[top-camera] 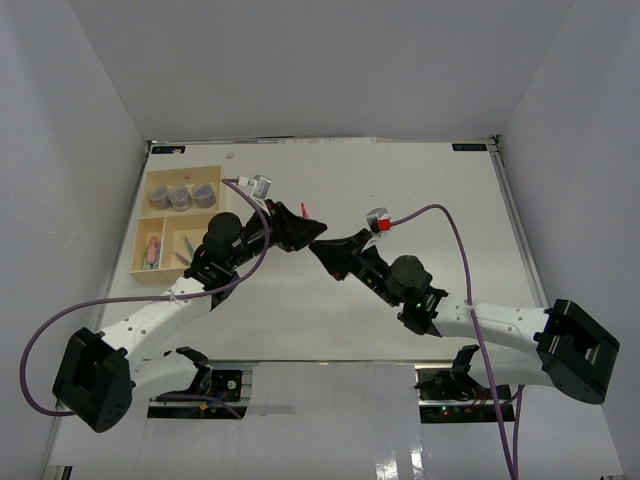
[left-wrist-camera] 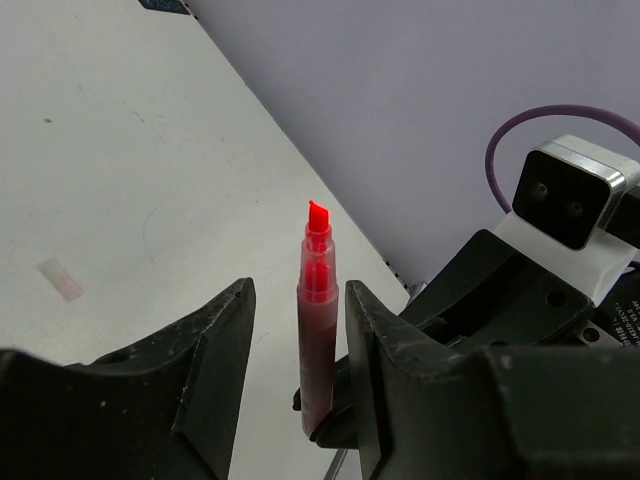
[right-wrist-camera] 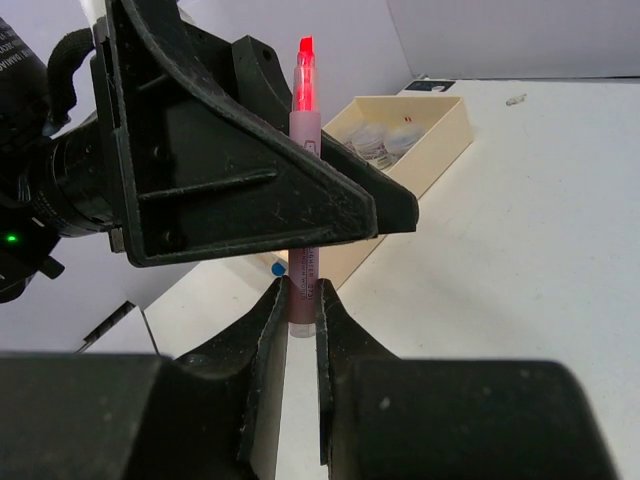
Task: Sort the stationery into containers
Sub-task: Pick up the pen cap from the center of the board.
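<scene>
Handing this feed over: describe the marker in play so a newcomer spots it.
Right of the cream tray, mid-table, the left tool meets the right tool. The red marker is pinched in the right one. Unlike the pink pen lying in the tray, it is held off the table, chisel tip bare.

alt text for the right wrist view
The right claw grips the bottom end of an upright red marker, whose shaft passes between the fingers of the black left claw. Behind, a cream tray holding round grey pots sits on the table.

Open table (top-camera: pixel 430 190) far and right; left arm (top-camera: pixel 235 250) across the way to the tray (top-camera: pixel 190 236).
</scene>
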Robot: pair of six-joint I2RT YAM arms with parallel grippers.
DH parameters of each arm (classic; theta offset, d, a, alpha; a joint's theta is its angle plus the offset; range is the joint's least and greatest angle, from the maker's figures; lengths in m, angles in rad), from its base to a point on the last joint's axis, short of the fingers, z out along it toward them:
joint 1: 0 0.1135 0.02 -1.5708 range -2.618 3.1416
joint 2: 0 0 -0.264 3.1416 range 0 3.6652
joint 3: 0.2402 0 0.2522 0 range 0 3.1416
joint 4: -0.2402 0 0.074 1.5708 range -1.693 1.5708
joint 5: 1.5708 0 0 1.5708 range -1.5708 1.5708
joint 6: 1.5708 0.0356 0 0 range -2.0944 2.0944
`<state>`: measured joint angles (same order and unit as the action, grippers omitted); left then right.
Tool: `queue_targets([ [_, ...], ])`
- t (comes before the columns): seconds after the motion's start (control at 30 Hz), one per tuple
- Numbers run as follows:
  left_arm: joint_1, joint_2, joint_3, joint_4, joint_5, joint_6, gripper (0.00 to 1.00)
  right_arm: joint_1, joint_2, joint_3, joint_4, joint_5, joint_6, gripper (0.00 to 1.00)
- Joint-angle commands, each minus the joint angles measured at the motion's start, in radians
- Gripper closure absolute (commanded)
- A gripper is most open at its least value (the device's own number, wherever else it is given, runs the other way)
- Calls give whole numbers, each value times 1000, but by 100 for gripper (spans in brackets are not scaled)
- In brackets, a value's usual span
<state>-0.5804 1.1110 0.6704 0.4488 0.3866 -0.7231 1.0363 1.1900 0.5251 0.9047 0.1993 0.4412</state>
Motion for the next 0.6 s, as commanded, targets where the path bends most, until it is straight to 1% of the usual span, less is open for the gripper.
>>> queue_targets([
  [0.0, -13, -5, 31, 34, 15, 2, 49, 5, -21, -11, 95, 14, 1, 92],
  [0.13, -16, -11, 28, 39, 15, 4, 55, 5, -29, -28, 112, 32, 5, 92],
  [0.2, -19, -13, 24, 45, 17, 2, 55, 4, -29, -30, 115, 37, 8, 92],
  [0.33, -21, -13, 21, 44, 17, 2, 66, 4, -23, -28, 118, 37, 13, 92],
  [0.4, -21, -16, 21, 47, 20, 2, 69, 4, -23, -33, 128, 38, 16, 92],
  [0.43, -21, -14, 21, 45, 24, 2, 75, 5, -21, -33, 126, 38, 16, 92],
  [0.5, -22, -13, 24, 45, 31, 4, 76, 5, -24, -36, 135, 41, 14, 92],
  [0.57, -22, -11, 23, 47, 34, 2, 75, 4, -24, -33, 134, 48, 10, 92],
])
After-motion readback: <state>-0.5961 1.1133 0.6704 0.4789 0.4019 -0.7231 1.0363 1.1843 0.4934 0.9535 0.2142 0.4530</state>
